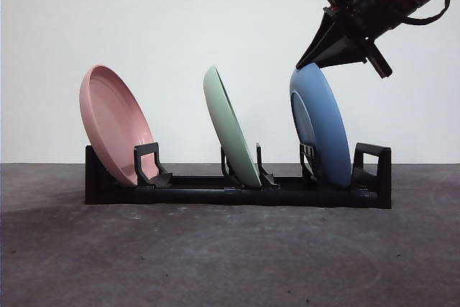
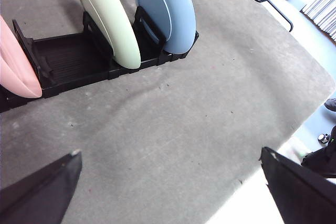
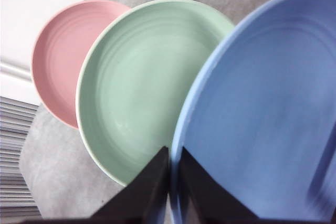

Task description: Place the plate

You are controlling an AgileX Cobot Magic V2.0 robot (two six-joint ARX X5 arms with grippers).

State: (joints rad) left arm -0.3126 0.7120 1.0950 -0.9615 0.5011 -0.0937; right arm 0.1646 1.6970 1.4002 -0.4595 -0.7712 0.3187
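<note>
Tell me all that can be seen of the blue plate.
The blue plate is round, smooth and matte, perhaps plastic, with a raised rim and a recessed foot ring on its back. It stands on edge in the end slot of the black rack, leaning slightly like the green plate beside it, without touching it. The right gripper pinches its top rim with both jaws closed on it.

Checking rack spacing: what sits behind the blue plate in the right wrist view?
Behind the blue plate, pinched at its rim by the right hand, stands the green plate, then the pink plate. The blue plate covers the green plate's far edge.
</note>
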